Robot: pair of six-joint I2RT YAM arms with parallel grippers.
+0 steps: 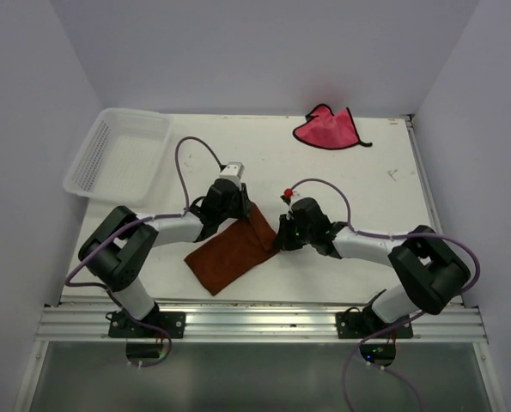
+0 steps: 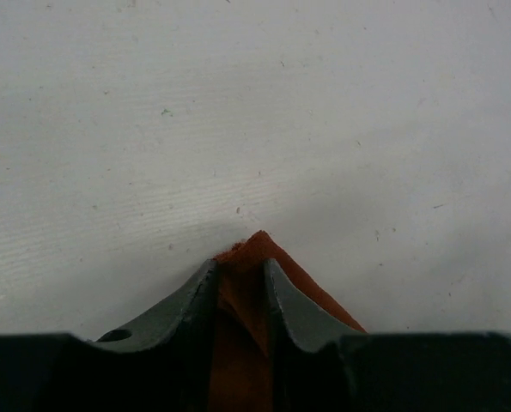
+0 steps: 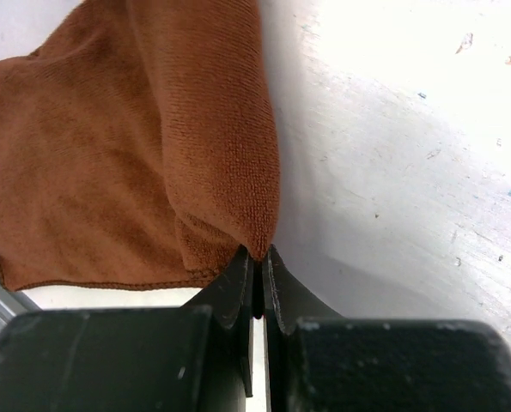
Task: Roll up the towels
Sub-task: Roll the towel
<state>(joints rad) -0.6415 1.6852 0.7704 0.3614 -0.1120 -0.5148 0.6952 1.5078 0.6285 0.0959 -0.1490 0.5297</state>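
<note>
The rust-orange-brown towel (image 1: 229,257) lies slanted on the table in front of both arms. My left gripper (image 1: 252,213) is at its far corner. In the left wrist view, that gripper (image 2: 240,270) has its fingers slightly apart, so it is open, with the towel's corner (image 2: 257,245) lying between them. My right gripper (image 1: 278,244) is at the towel's right corner. The right wrist view shows that gripper (image 3: 257,256) shut on a folded edge of the towel (image 3: 109,154), which bulges upward from the pinch. The pink-red towel (image 1: 326,129) lies crumpled at the far right of the table.
A white mesh basket (image 1: 122,150) sits at the far left corner, partly over the table's edge. Walls enclose the table on three sides. The metal rail (image 1: 264,322) with both arm bases runs along the near edge.
</note>
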